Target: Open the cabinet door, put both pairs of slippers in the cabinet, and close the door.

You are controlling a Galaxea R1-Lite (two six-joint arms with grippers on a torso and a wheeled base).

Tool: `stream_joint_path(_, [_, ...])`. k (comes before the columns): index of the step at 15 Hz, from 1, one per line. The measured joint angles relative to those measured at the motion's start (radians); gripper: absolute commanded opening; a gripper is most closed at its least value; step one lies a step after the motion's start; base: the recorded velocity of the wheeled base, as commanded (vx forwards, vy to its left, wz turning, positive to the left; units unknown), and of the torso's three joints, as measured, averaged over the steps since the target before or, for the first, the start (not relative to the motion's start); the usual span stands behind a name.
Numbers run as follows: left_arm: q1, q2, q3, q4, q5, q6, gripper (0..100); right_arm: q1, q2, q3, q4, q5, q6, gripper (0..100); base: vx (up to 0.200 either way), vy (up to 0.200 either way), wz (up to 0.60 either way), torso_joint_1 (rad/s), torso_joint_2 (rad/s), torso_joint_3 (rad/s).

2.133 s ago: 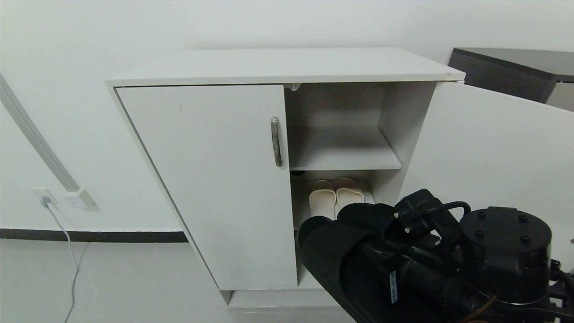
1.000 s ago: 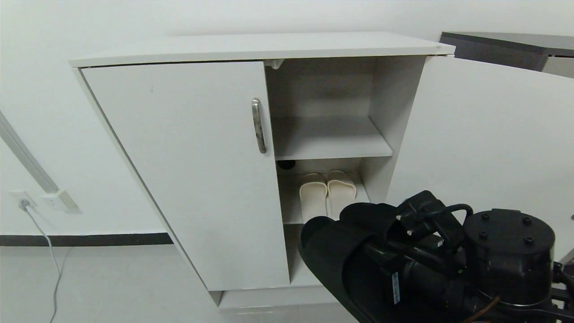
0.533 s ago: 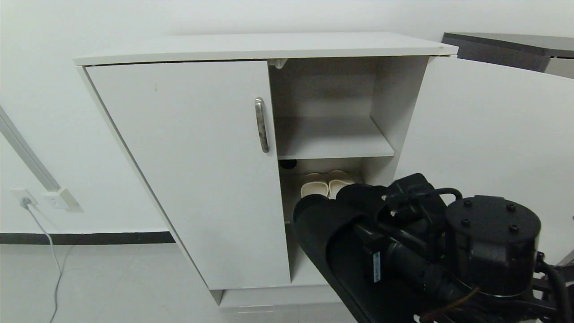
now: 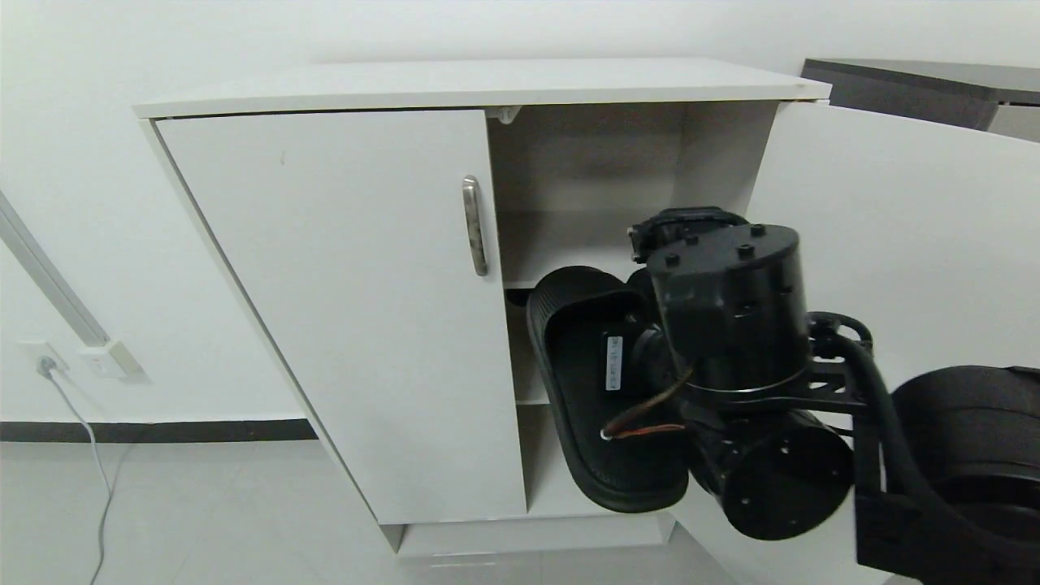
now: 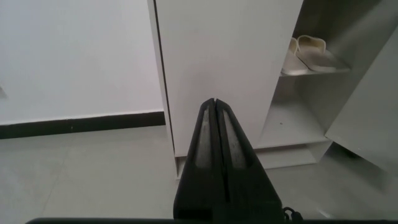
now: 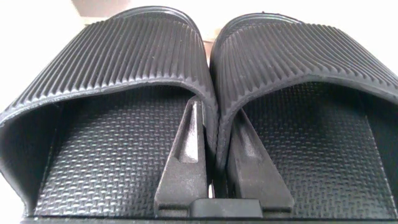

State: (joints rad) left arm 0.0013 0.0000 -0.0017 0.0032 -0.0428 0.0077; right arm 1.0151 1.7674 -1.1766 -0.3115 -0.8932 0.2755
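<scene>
Right arm up since 0.5 s ago: black slippers [image 4: 593, 398] went from the lower right of the head view to centre frame. They now stand nearly on end before the open right half of the cabinet [image 4: 487, 81], upper end level with the upper shelf edge. Right gripper [image 6: 216, 124] pinches the pair's adjoining inner walls. White slippers [image 5: 311, 53] lie on a shelf, upper right of the left wrist view. Left gripper [image 5: 214, 106] closed on nothing, facing the shut left door [image 5: 217, 50].
</scene>
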Motion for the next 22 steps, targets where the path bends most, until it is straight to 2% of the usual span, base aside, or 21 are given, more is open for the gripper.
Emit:
stream_joint_path(8, [0.000,0.000,0.000,0.000,0.000,0.000,0,-0.040,0.113,-0.073,0.000,-0.014,-0.001,0,0.000,0.000,0.00,0.000,0.00,0.000])
stream_joint_path(17, [0.000,0.000,0.000,0.000,0.000,0.000,0,-0.041,0.092,-0.070,-0.037,-0.018,-0.062,0,0.200,0.000,0.00,0.001,0.01,0.004])
stream_joint_path(22, [0.000,0.000,0.000,0.000,0.000,0.000,0,-0.072,0.123,-0.085,-0.091,-0.011,-0.087,0,0.000,0.000,0.00,0.000,0.00,0.000])
